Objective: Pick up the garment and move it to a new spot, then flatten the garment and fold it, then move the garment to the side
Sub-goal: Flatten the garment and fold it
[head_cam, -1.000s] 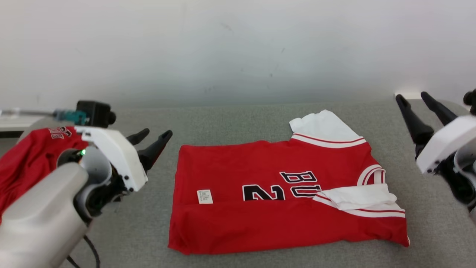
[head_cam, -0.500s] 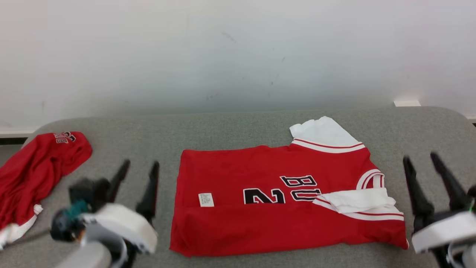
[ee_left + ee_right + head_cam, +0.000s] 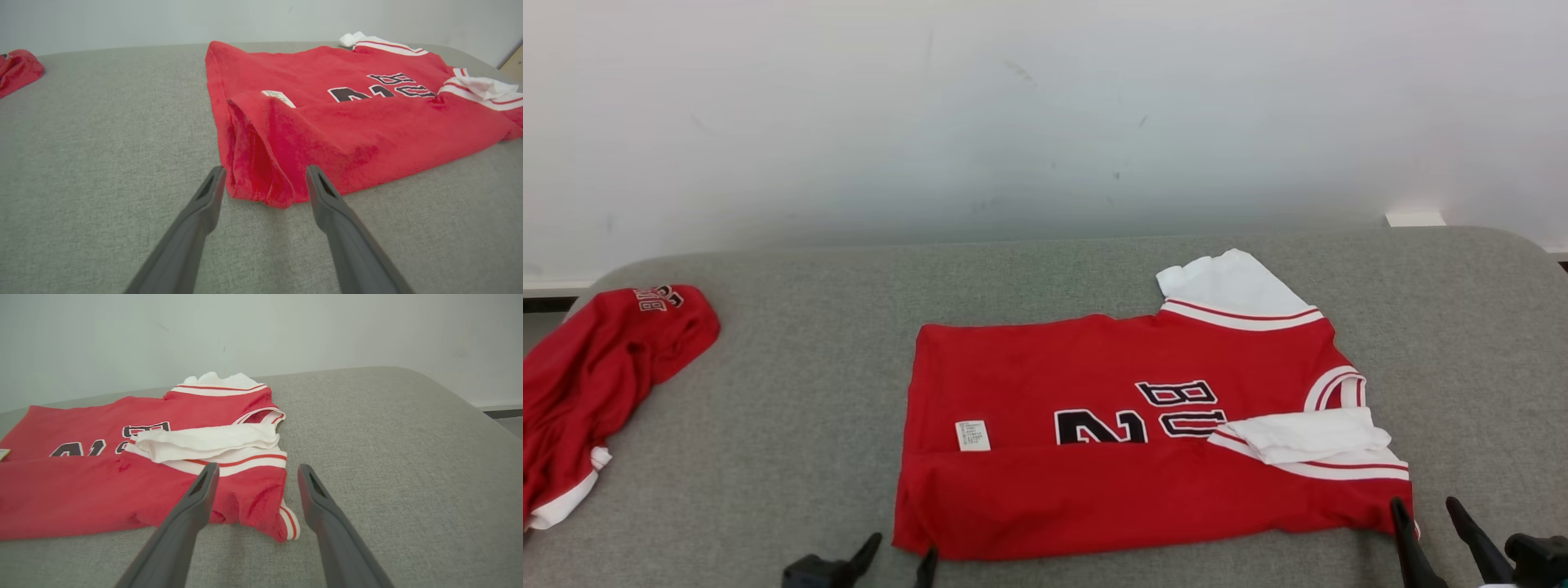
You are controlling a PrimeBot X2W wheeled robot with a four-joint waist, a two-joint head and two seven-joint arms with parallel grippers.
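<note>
I saw the folded garment [image 3: 1143, 433] lying mid-way along the table [image 3: 792, 425], near edge free, bare room either side. My left gripper [image 3: 903, 545] and right gripper [image 3: 1424, 502] gaped wide and empty at its near corners, lower than before.

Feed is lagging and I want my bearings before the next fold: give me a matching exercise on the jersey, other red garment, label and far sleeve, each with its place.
Things: 1 jersey; 2 crumpled red garment; 3 white label; 4 far sleeve.
Places: A at the table's left edge; B sticking out past the jersey's far edge; C middle of the table, partly folded; D on the jersey, left of the number.
Pairs: 1-C; 2-A; 3-D; 4-B.
</note>
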